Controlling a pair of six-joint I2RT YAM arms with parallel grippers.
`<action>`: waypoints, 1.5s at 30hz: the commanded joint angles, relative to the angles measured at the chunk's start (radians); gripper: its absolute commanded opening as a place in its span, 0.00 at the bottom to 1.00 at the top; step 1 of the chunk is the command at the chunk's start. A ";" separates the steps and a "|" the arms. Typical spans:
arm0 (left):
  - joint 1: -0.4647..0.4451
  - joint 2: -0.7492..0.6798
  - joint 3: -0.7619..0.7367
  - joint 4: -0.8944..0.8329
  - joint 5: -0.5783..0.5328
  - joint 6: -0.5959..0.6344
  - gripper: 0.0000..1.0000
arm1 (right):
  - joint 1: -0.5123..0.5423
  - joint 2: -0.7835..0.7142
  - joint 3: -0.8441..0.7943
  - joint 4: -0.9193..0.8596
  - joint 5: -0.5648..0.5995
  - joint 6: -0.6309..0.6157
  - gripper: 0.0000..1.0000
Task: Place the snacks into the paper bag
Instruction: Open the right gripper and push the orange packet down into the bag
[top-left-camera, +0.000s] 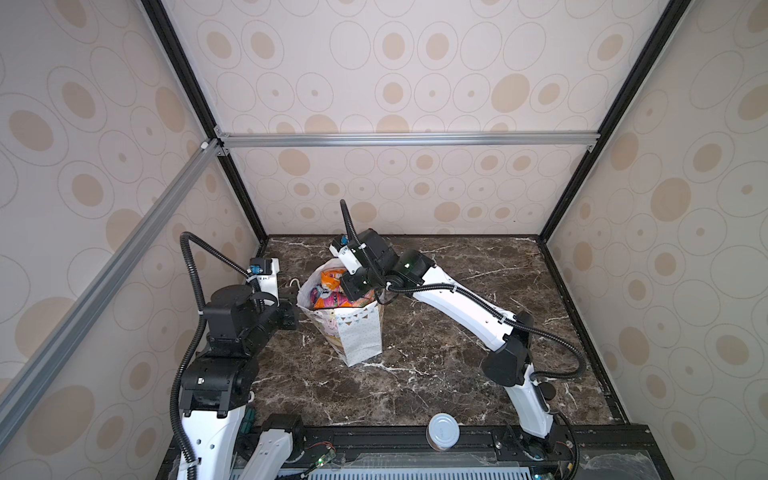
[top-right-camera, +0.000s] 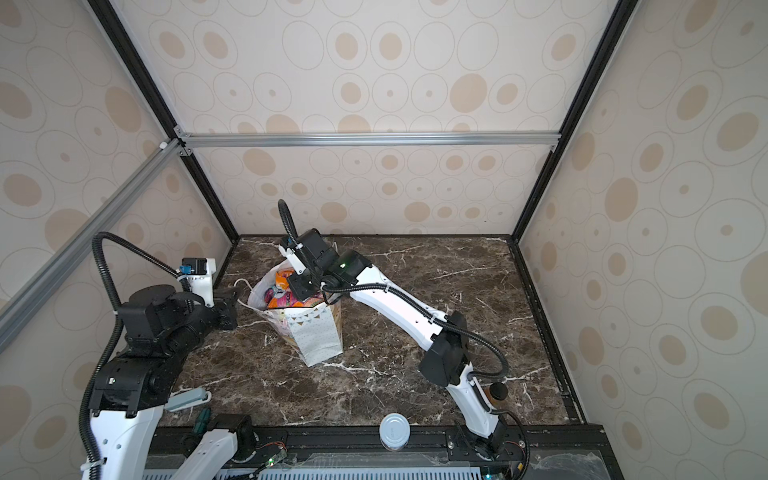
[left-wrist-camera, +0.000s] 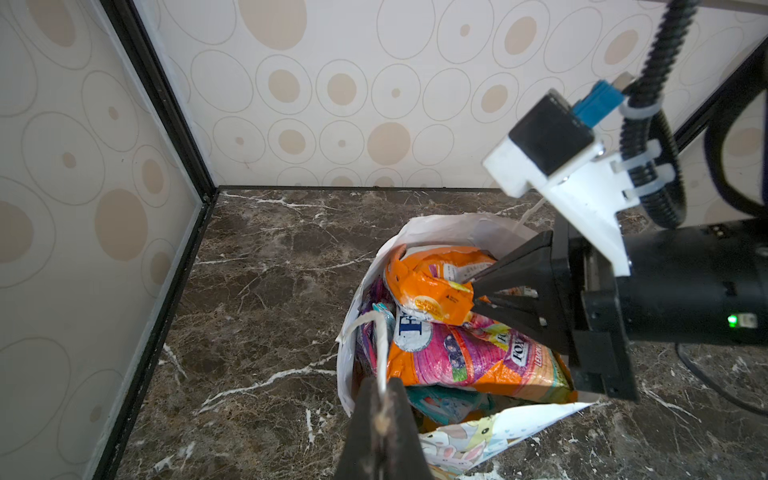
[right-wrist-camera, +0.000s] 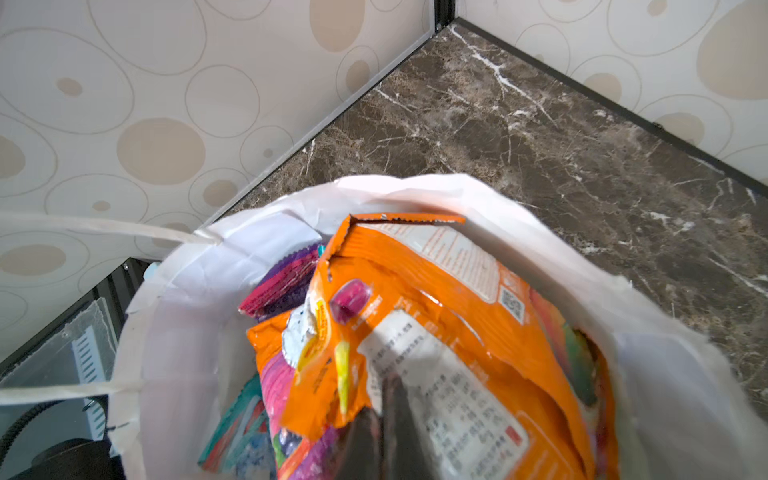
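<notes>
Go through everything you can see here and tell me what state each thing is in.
White paper gift bag with bunting band: upright, mouth open, full of snack packets.
Glossy orange plastic snack packet: topmost in bag, crumpled.
Left hand: shut on bag's white cord handle.
Right hand: shut, tips at orange packet.
Silver-lidded round can: upright, lid on.

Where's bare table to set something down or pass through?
Bare marble: back right, between right arm and walls; front middle, between paper bag and can. Crowded at the bag's mouth: left pincer shut on its cord handle, right pincer among the snacks.
</notes>
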 joint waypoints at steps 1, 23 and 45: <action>0.001 0.005 0.026 0.036 0.003 0.026 0.00 | 0.009 -0.016 -0.041 -0.115 -0.035 0.009 0.00; 0.000 0.012 0.047 0.026 -0.029 0.020 0.00 | 0.015 -0.080 0.130 -0.107 -0.024 -0.017 0.38; 0.001 0.032 0.081 0.017 -0.042 0.024 0.00 | 0.043 0.147 0.231 -0.233 -0.021 -0.093 0.05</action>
